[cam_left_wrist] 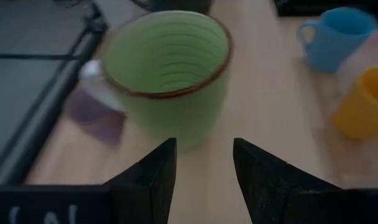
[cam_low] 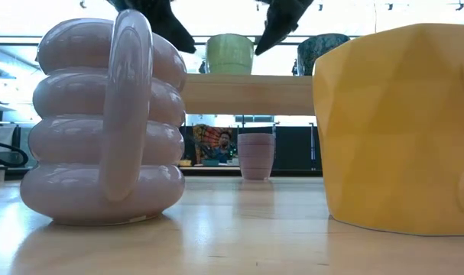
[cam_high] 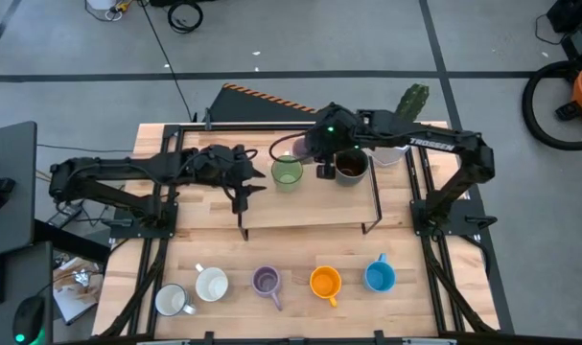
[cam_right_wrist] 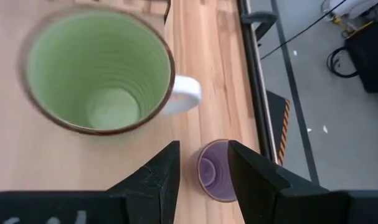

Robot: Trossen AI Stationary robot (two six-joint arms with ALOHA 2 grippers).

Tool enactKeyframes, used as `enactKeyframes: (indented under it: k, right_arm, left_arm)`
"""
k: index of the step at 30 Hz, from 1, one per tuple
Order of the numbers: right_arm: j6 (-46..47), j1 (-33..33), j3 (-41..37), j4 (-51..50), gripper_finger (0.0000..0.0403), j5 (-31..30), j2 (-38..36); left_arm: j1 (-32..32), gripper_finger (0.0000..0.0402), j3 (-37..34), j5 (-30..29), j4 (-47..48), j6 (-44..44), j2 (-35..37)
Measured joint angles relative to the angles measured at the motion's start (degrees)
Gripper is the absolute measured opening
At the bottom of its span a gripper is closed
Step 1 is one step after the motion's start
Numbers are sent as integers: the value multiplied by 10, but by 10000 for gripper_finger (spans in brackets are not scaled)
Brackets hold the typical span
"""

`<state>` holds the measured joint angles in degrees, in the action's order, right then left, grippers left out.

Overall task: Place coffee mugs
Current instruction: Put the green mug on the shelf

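Jaws spread on both grippers, left gripper (cam_left_wrist: 204, 168) should creep straight toward 11 o'clock to straddle the green mug (cam_left_wrist: 167, 74) squarely.

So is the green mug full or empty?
Empty. The right wrist view looks straight into the green mug and shows its bare ridged inside and bottom. It stands upright on the shelf.

Just ahead of the left gripper (cam_left_wrist: 203, 180), whose fingers were dark, the green mug (cam_left_wrist: 167, 74) showed pale ribbed green with a thin brown rim. Beyond it stood a blue mug (cam_left_wrist: 334, 37) and an orange mug (cam_left_wrist: 363, 102). Past the right gripper (cam_right_wrist: 202, 171), a lilac purple mug (cam_right_wrist: 215, 169) sat on pale striped wood.
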<state>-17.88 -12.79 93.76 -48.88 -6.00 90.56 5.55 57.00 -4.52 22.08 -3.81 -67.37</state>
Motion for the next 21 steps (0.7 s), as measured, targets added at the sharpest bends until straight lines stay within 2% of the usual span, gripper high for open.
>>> enactKeyframes:
  k: [2, 8, 12, 21]
  right_arm:
    - [8, 9, 0, -1, 140, 0, -13]
    - [24, 32, 0, -14, 140, 13, -27]
    - [40, 42, 0, -28, 140, 24, -15]
    - [46, 48, 0, -33, 140, 22, -8]
  left_arm:
    - [-7, 165, 20, -37, 29, -3, -2]
    - [11, 165, 29, -41, 66, -14, -23]
    - [35, 171, 29, -7, 67, -14, -46]
    - [62, 228, 29, 22, 60, -14, -90]
